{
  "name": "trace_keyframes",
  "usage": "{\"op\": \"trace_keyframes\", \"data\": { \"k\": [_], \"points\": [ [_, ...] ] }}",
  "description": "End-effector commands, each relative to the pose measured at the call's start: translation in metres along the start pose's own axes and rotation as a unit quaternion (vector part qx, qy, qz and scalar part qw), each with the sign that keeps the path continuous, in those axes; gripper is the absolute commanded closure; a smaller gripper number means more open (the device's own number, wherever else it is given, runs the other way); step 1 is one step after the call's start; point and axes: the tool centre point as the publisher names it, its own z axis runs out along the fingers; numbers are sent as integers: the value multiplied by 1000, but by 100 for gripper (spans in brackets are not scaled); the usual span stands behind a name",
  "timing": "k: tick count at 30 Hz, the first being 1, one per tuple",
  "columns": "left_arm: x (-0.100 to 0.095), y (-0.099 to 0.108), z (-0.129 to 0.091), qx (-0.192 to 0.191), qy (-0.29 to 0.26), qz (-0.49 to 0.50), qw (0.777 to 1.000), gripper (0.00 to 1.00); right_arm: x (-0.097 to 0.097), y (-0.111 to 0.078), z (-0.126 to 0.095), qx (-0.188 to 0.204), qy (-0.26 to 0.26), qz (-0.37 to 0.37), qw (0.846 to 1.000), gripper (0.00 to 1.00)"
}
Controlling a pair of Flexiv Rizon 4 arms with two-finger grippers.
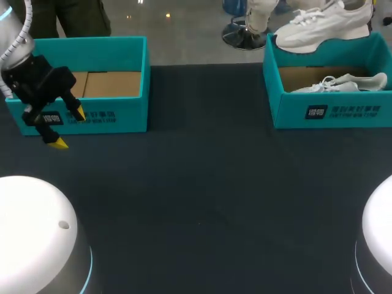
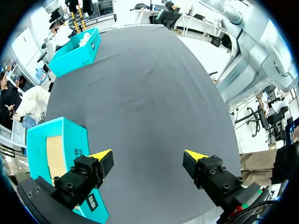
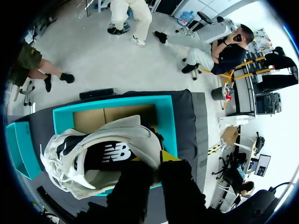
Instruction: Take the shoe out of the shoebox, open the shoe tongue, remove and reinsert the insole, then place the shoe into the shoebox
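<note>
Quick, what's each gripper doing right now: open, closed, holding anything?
Left gripper: open, holding nothing.
Right gripper: closed on the white shoe, held above the shoebox.

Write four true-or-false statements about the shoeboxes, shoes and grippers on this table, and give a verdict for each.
1. The right gripper holds a white shoe up above the right shoebox. True.
2. The left gripper is shut on a shoe. False: its fingers are open with nothing between them, and it sits in front of the left shoebox.
3. The left shoebox has a shoe in it. False: only its cardboard bottom shows.
4. A second shoe lies inside the right shoebox. True.
</note>
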Motion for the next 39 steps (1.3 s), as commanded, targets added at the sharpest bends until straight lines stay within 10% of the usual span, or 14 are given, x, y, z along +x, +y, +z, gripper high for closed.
{"op": "trace_keyframes", "data": {
  "k": [1, 20, 39],
  "points": [
    [1, 0, 0, -1, 0, 0, 1000, 0, -4, -6, 2, 5, -1, 19, 1000, 100],
    [1, 0, 0, -1, 0, 0, 1000, 0, -17, -21, 36, 15, 9, 90, 996, 100],
    [1, 0, 0, -1, 0, 0, 1000, 0, -13, -22, 114, 21, 21, 117, 993, 100]
  ]
}}
